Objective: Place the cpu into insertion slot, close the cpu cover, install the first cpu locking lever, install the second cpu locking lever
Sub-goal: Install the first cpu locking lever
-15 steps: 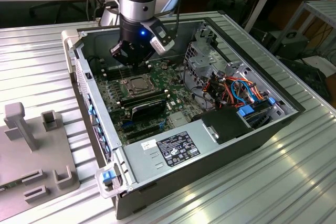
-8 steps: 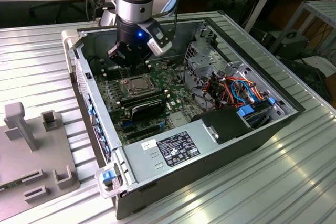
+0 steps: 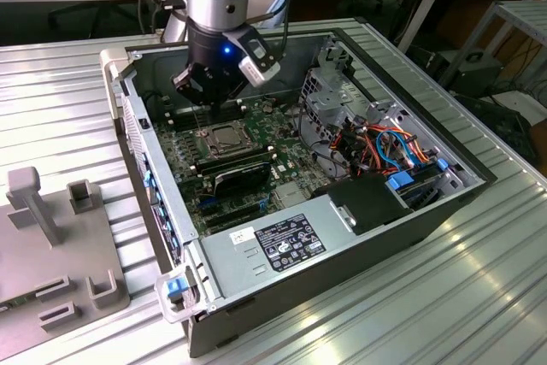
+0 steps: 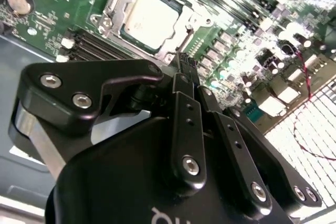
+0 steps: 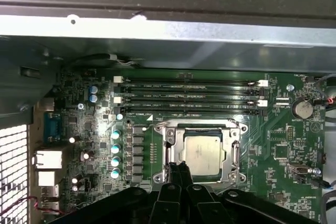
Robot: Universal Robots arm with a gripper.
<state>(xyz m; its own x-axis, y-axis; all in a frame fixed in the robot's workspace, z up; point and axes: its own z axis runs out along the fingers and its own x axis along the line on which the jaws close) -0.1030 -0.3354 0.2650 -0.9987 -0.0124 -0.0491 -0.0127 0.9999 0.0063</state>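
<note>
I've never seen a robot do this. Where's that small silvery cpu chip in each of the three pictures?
Exterior view: the cpu lies in the open computer case, just under the gripper.
First wrist view: the cpu sits between the gripper and the memory slots.
Second wrist view: the cpu lies just beyond the gripper.
Shared landmark: the long black memory slots beside it.

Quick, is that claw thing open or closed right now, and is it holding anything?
Gripper: closed, with its tips together at the edge of the cpu cover. I can't see anything held between them.
</note>
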